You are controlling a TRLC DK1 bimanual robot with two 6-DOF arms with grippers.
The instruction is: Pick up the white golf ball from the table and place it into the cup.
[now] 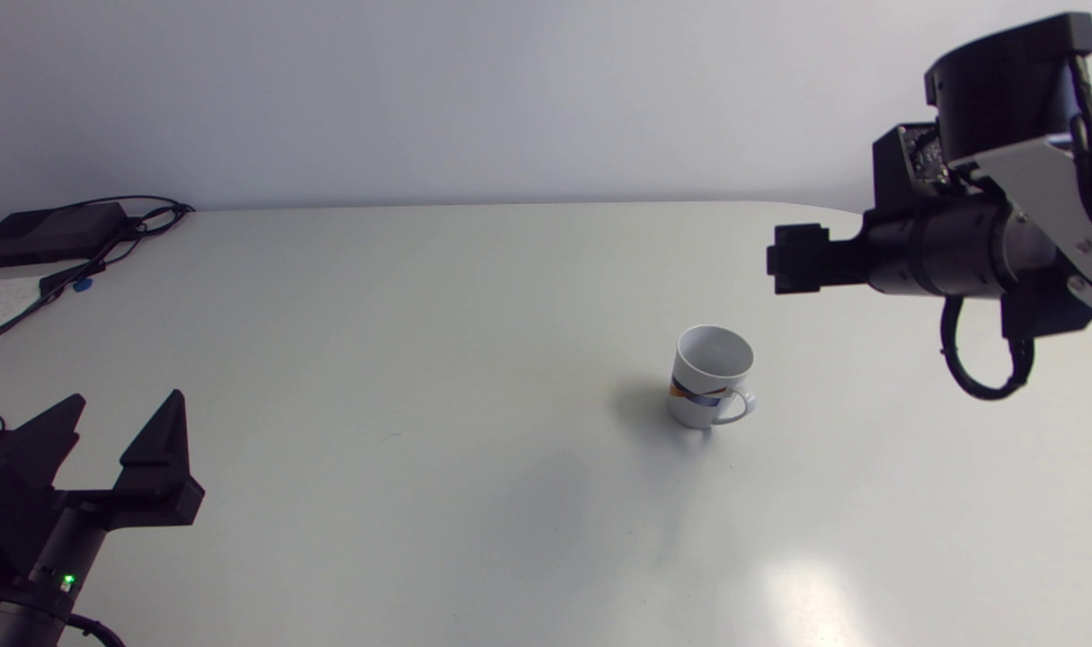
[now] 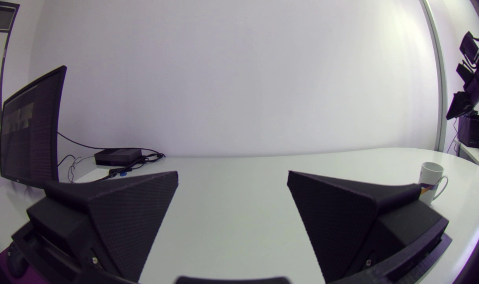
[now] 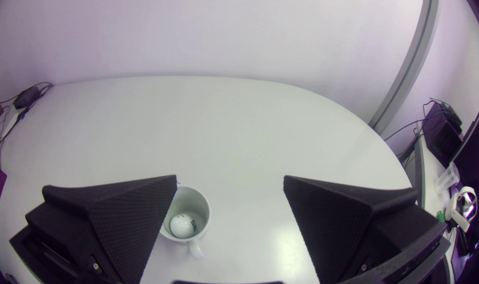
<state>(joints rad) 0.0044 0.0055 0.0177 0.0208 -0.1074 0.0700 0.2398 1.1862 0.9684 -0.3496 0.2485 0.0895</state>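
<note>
Right gripper [image 3: 229, 179] hangs above the table [image 1: 420, 359] with its 2 fingers spread wide, and nothing is between them. Just under its one finger, in the right wrist view, stands the cup [image 3: 203, 207], upright, with the handle turned toward the gripper. The golf ball [image 3: 182, 225] lies on the bottom of the cup, a little to one side, touching the inner wall as far as I can judge. So I would say the task is done at this point, and the right arm [image 1: 941, 256] only needs to go away without touching the rim.

About handling: the ball is hard, light and round, so it rolls easily and can slip out of flat fingers. If I had to take it, I would close on it across the middle, from 2 opposite sides, and gently. Inside the cup this looks difficult, because the fingers are broad and the opening is narrow. The cup looks like ceramic, so it can break, and a push on the rim or handle may tip it.

Further away, at the near left corner in the head view, the left gripper [image 1: 125, 400] hangs above the table, well apart from the cup [image 1: 698, 395]. Its fingers are also wide apart and hold nothing. Farthest, at the back left corner of the table, I see a black box [image 1: 47, 234] with cables [image 1: 141, 220].
</note>
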